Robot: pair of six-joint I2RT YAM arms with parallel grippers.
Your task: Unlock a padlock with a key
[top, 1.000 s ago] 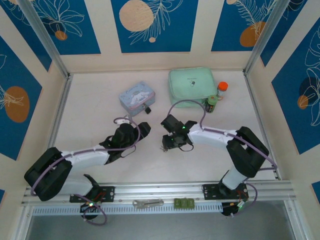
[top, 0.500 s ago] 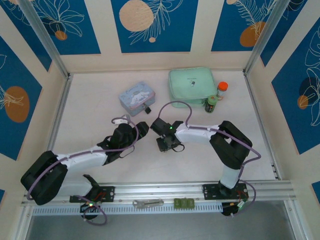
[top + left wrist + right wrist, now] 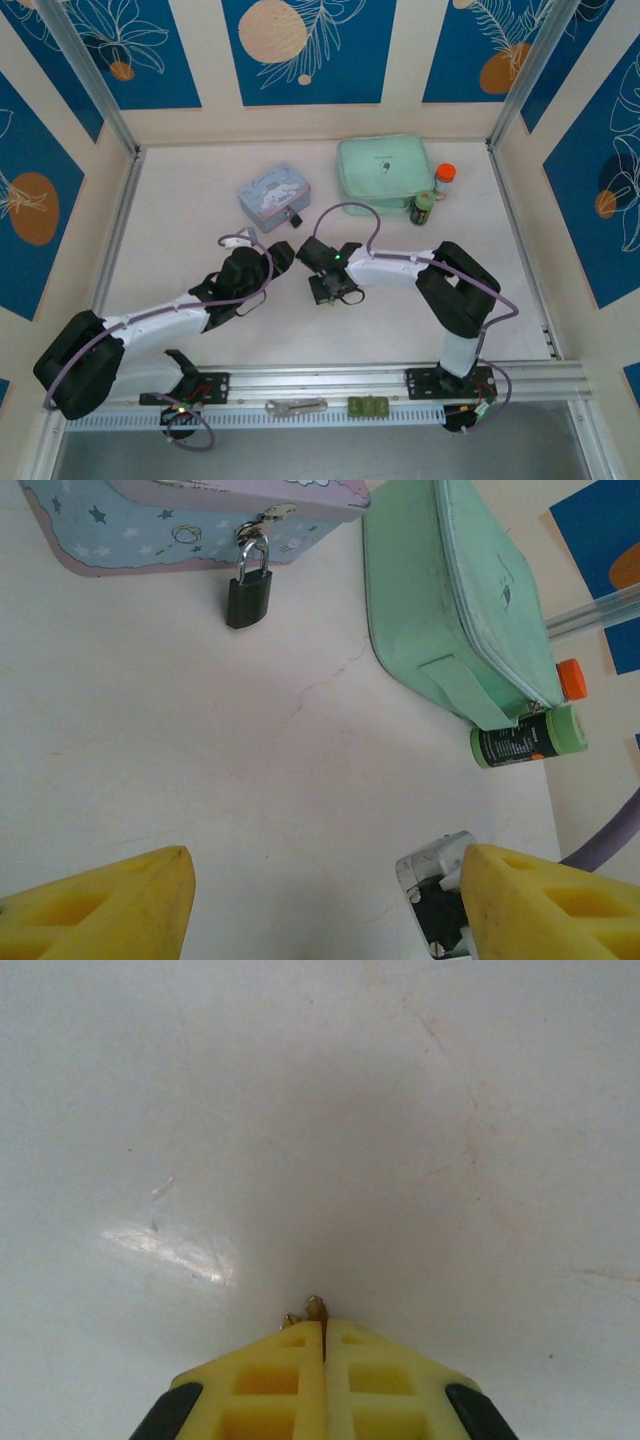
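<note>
The left arm [image 3: 160,320] and right arm [image 3: 400,268] show white links, bulky black joint housings and looping lilac cables [image 3: 345,209]. The left gripper [image 3: 325,865] and right gripper [image 3: 322,1325] have yellow plastic fingers [image 3: 270,1380] moulded with recesses.

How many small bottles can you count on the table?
2: an orange-capped bottle beside the green pouch, and a dark green-capped bottle just below it in the top view. More could hide behind the pouch.
</note>
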